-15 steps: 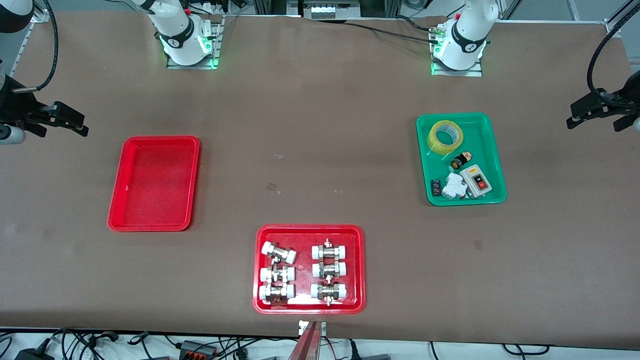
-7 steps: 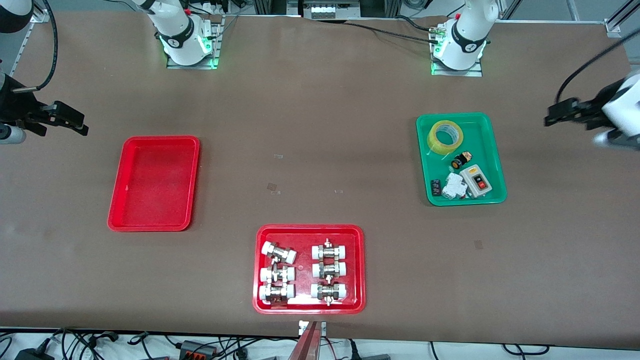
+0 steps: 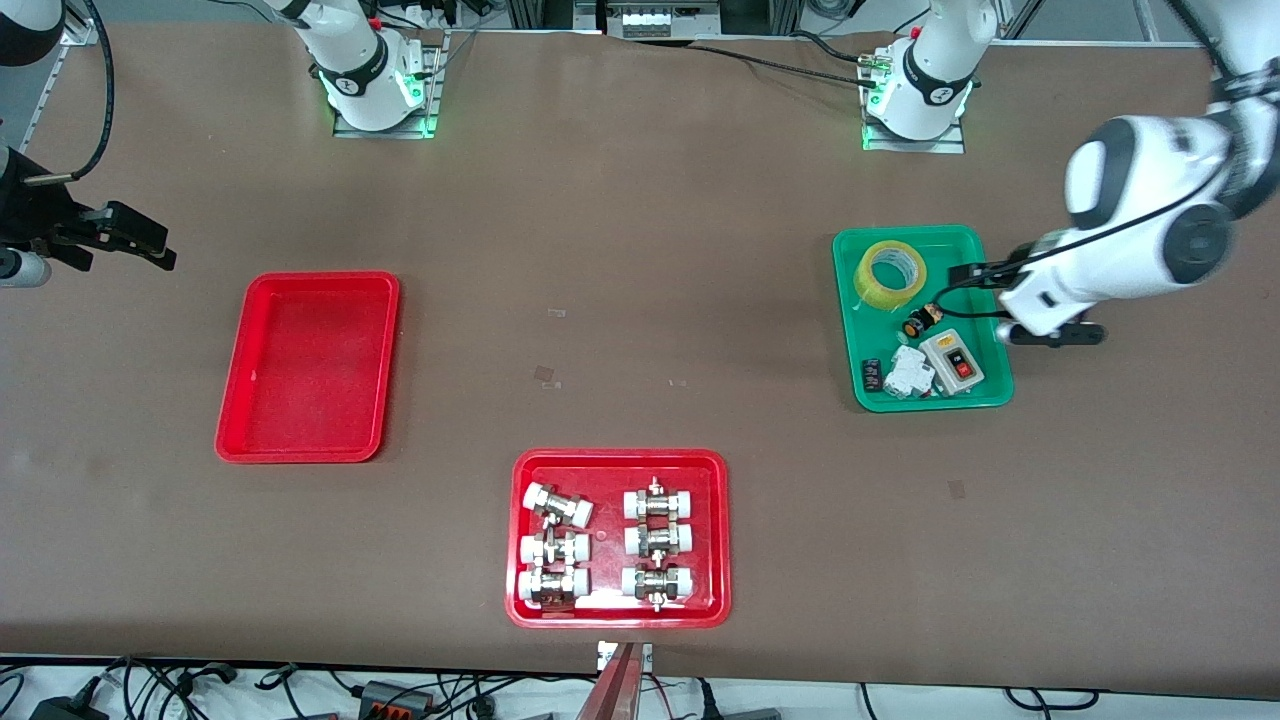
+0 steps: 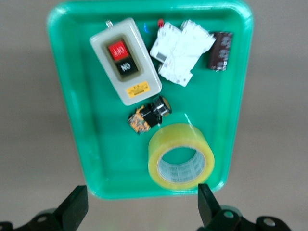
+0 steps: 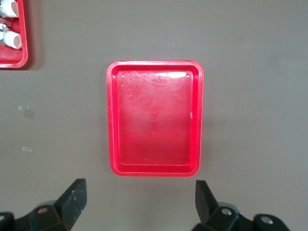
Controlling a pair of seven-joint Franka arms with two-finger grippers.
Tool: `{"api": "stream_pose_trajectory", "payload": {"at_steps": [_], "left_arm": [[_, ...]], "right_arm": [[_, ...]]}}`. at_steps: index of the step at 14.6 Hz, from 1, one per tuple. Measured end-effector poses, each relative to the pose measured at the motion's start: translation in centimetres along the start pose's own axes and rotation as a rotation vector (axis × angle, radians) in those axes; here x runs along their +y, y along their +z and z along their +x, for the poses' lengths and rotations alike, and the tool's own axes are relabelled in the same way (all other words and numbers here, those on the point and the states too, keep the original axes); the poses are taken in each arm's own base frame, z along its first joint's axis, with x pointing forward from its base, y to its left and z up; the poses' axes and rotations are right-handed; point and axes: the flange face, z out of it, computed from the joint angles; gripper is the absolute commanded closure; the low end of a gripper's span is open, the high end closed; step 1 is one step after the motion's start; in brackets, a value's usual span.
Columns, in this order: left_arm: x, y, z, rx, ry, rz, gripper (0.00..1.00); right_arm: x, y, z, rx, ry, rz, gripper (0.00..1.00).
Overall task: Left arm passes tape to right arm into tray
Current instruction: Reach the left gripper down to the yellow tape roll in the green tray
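Lying flat in the green tray's point(image 3: 985, 330) twelve-o'clock corner, the tape point(image 3: 891, 273) looks light, stiff, slick; pinch wall through core. Left claw point(image 4: 139, 211) spread above; right claw point(image 5: 137, 204) waits spread.

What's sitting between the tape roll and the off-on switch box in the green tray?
A small black-and-orange part lies between the tape and the switch box, shown clearly in the left wrist view.

Tape point(image 4: 181, 156): translucent yellow film, glossy, showing a pale inner core. Tray point(image 5: 155, 118): red plastic, its smooth bottom throwing back a bright sheen. Green tray point(image 4: 96, 144): glossy plastic. Fittings point(image 3: 658, 540): bright metal wearing white caps. Table point(image 3: 640, 250): matt brown covering, lying flat and unreflective.
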Motion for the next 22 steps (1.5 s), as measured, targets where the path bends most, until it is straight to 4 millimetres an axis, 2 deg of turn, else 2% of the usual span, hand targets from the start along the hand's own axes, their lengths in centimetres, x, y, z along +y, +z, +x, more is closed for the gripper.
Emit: {"api": "stream_pose_trajectory", "payload": {"at_steps": [2,4,7,9,11,16,20,22], "left_arm": [[-0.3,5.0,-1.2,-0.001,-0.015,-0.001,0.0],[-0.6,8.0,-2.0,0.001,-0.027,-0.009,0.0],[-0.1,10.2,-2.4,-0.017,-0.028,-0.013,0.0],[0.4,11.1,-2.4,-0.031,-0.033,-0.015,0.06],[0.4,11.9,-2.5,-0.038,-0.035,-0.015,0.18],[0.3,13.0,-2.8,-0.055,-0.036,-0.015,0.63],[0.3,13.3,-2.9,-0.059,-0.036,-0.014,0.85],[0.3,13.3,-3.0,-0.06,-0.036,-0.015,0.9]], "right_arm": [[0.1,0.0,0.0,0.0,0.001,0.0,0.0],[0.1,0.0,0.0,0.0,0.002,0.0,0.0],[0.2,0.0,0.0,0.0,0.003,0.0,0.0],[0.2,0.0,0.0,0.0,0.004,0.0,0.0],[0.2,0.0,0.0,-0.001,0.004,0.0,0.0],[0.3,0.0,0.0,-0.001,0.006,0.0,0.0],[0.4,0.0,0.0,-0.002,0.007,0.0,0.0],[0.4,0.0,0.0,-0.002,0.008,0.0,0.0]]}}
